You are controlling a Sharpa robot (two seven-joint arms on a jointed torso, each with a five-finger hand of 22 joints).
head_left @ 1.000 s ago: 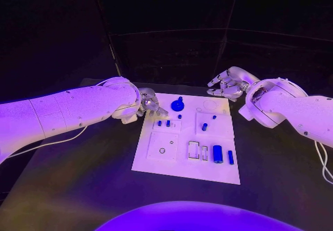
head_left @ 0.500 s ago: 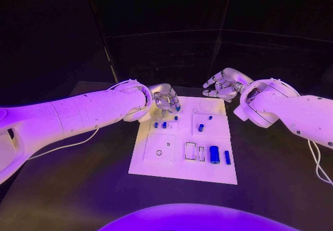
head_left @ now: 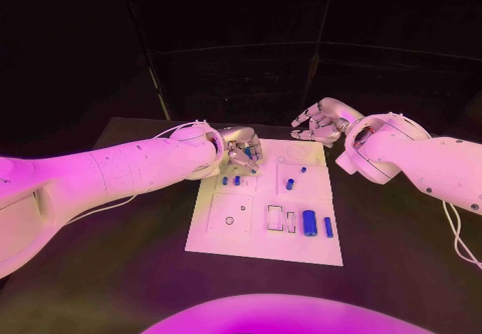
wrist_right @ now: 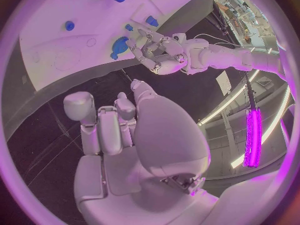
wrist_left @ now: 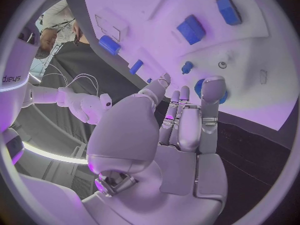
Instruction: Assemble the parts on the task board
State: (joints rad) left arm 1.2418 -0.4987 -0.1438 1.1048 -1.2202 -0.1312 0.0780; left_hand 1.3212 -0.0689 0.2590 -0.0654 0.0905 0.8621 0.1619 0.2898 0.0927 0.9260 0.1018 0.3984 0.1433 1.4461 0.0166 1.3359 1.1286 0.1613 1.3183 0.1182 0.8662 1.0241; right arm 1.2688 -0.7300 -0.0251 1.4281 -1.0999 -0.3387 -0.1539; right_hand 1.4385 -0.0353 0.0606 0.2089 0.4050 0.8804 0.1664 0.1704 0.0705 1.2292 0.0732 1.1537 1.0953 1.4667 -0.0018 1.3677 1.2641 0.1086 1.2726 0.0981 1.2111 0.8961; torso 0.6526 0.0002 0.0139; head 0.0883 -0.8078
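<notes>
The blue knob part stands at the far left corner of the task board. The left hand curls around it, probably touching; the right hand hovers part open, well apart.

Robotics lab: black table, white task board, dark backdrop.
</notes>
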